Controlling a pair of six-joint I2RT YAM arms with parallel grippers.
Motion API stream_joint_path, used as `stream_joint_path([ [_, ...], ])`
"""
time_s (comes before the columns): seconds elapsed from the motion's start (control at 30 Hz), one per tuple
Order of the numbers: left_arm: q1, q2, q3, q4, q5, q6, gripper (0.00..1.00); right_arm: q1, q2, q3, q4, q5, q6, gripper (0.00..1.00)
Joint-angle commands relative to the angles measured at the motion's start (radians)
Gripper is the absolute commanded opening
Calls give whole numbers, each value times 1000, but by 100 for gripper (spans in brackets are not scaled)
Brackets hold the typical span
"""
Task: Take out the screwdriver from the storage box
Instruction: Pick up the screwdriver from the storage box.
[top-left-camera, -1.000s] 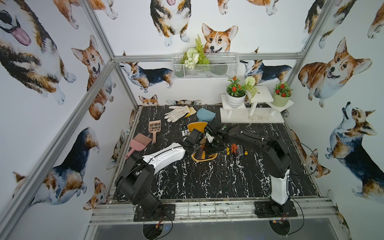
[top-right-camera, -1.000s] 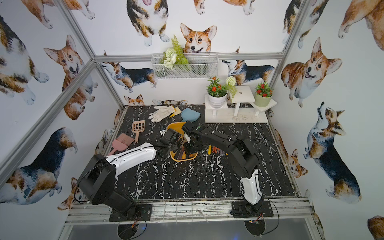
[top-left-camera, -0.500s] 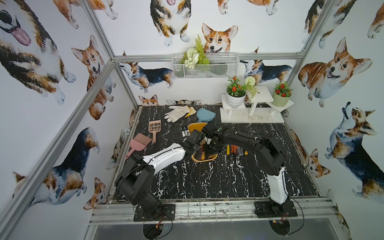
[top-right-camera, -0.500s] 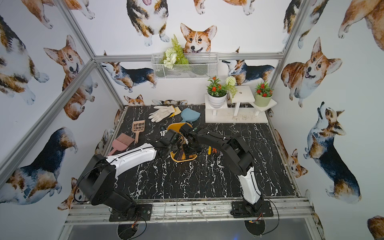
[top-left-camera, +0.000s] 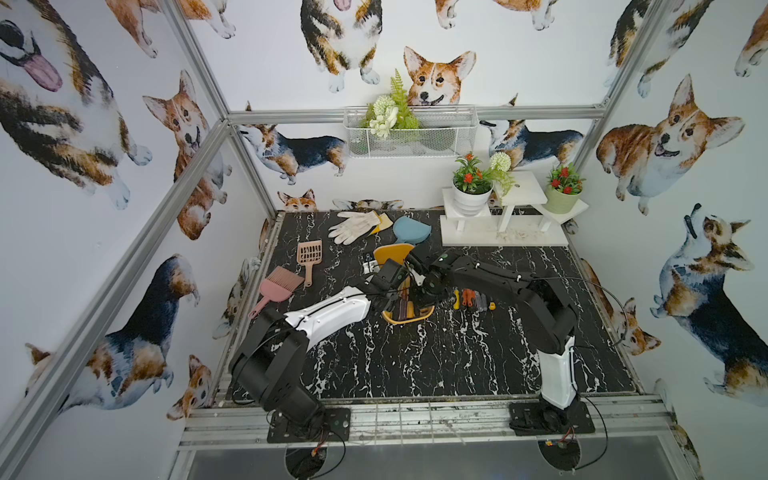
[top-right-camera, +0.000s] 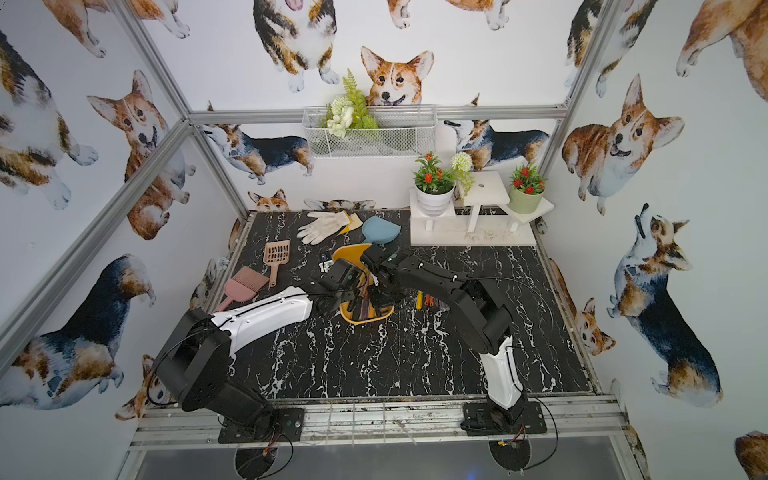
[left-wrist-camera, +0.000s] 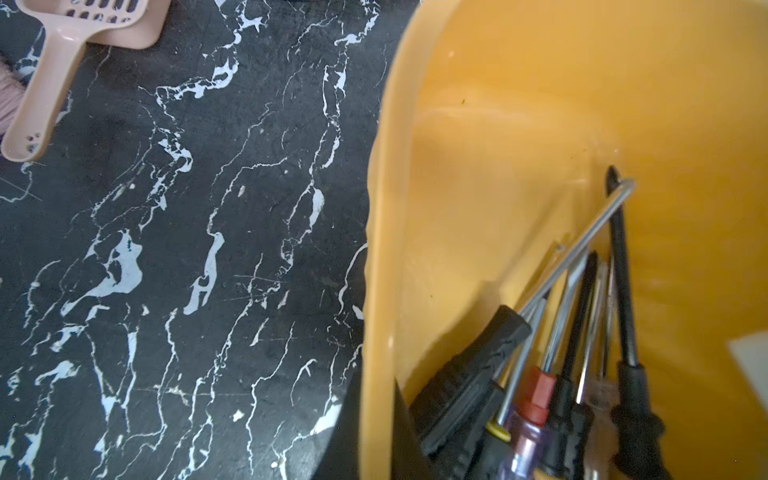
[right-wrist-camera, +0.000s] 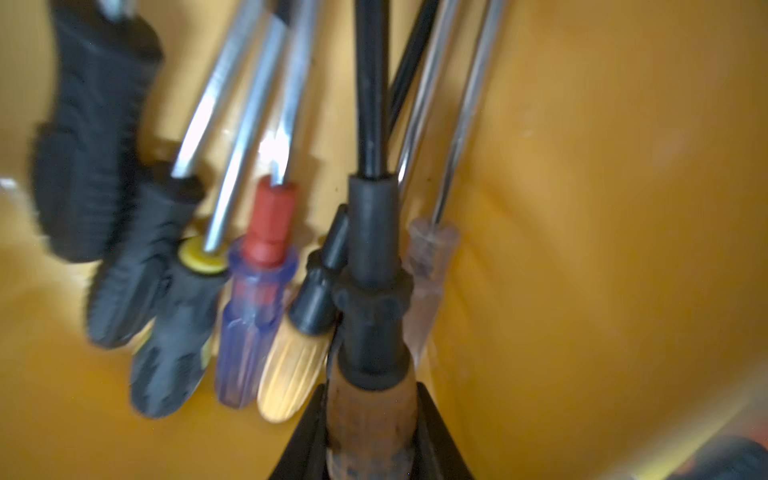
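The mustard-yellow storage box (top-left-camera: 409, 319) (top-right-camera: 365, 319) lies mid-table under both wrists, and its far end looks tipped up. My left gripper (left-wrist-camera: 378, 415) is shut on the box's rim (left-wrist-camera: 380, 249), one finger outside the wall and one inside. My right gripper (right-wrist-camera: 371, 399) reaches into the box and is shut on the brown handle of a black-shafted screwdriver (right-wrist-camera: 370, 232). Beside it lie several more screwdrivers, among them a purple-handled one (right-wrist-camera: 253, 316) and a yellow-handled one (right-wrist-camera: 291, 365). In both top views the arms hide most of the box's inside.
Several screwdrivers (top-left-camera: 471, 300) lie on the black marble table right of the box. Behind it are a blue bowl (top-left-camera: 411, 230) and white gloves (top-left-camera: 355, 224). A pink scoop (top-left-camera: 309, 253) and a pink brush (top-left-camera: 276, 286) lie left. A white plant stand (top-left-camera: 503, 232) fills the back right corner.
My right gripper has moved left over the box and its jaws have narrowed onto the brown screwdriver handle. The left gripper has kept its hold on the rim.
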Motion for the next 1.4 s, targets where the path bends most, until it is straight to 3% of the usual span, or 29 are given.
stream_joint_path([
  [0.0,2,-7,4,30,-24,-17,0,1,-41,-3,19,18,-8,5],
  [0.13,2,0,8,21,-23,-21,0,2,-72,-1,22,4,-16,0],
  [0.5,2,6,10,14,-27,-22,0,-30,-222,-65,57,48,-25,0],
  [0.83,2,7,11,18,-23,-23,0,-219,-345,-198,30,51,-67,0],
  [1.37,2,-9,7,19,-23,-17,0,-415,-309,-292,-73,86,-180,0],
])
